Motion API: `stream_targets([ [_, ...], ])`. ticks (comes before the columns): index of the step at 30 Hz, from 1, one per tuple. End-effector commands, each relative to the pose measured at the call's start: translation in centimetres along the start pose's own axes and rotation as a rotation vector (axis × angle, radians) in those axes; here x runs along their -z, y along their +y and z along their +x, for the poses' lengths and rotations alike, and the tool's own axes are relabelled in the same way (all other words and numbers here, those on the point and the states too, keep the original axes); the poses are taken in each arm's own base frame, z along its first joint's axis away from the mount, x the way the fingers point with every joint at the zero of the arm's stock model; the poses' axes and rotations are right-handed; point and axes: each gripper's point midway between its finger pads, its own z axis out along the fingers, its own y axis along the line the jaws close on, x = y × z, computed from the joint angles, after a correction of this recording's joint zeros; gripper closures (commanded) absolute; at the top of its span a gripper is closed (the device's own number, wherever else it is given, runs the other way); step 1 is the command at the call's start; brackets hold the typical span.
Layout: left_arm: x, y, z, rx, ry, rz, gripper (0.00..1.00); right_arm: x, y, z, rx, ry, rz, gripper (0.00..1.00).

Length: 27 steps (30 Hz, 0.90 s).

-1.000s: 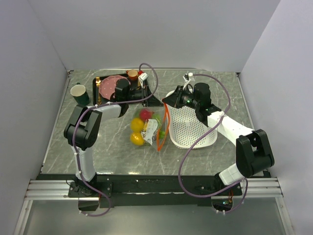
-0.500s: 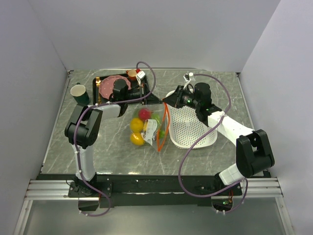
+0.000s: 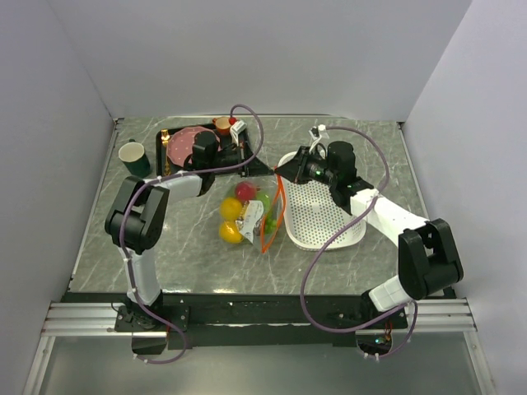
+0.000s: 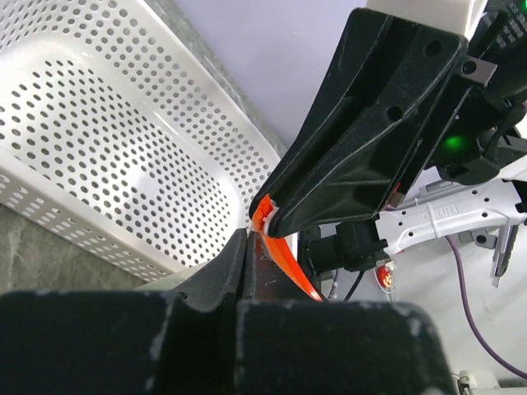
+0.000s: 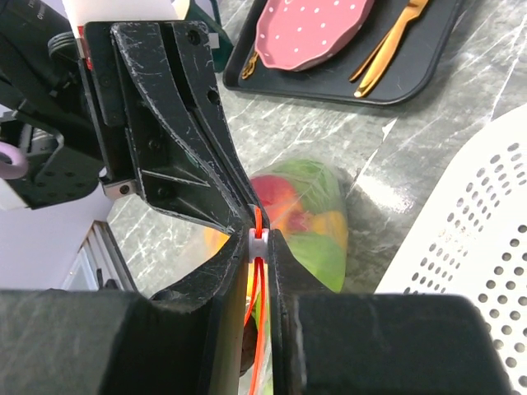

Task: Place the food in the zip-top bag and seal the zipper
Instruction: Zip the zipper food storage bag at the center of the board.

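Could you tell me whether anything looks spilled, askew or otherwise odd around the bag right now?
Nothing is spilled: the food lies inside the zip-top bag. The one oddity is the zipper: both the left gripper and right gripper pinch its far end, yet below them it appears to bow open, unsealed.

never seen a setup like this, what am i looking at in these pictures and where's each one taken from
Two robot arms are bolted at the near edge of a table. The wide picture looks down from above and behind them; each close-up comes from a camera on one wrist, with that arm's own dark fingers at the bottom. On the table lie a clear zip-top bag with toy food inside, a white basket, a green cup, and a black tray holding a pink plate and gold cutlery. The left gripper and right gripper are both shut on the bag's orange zipper, tips nearly meeting.
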Motion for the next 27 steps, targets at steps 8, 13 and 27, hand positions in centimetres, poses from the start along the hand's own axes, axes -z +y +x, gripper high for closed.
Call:
stream_targets([
  [8, 1.5, -1.7, -5.3, -0.111, -0.161, -0.078, 0.99, 1.8, 0.8, 0.5, 0.038, -0.005, 0.010, 0.84],
  [13, 1.6, -1.8, -5.7, -0.109, -0.165, -0.089, 0.99, 1.9, 1.0, 0.7, 0.034, -0.009, 0.011, 0.83],
  [27, 2.7, -1.3, -7.2, -0.152, -0.211, -0.223, 0.99, 2.7, 1.5, 2.1, 0.038, 0.016, 0.030, 0.83],
])
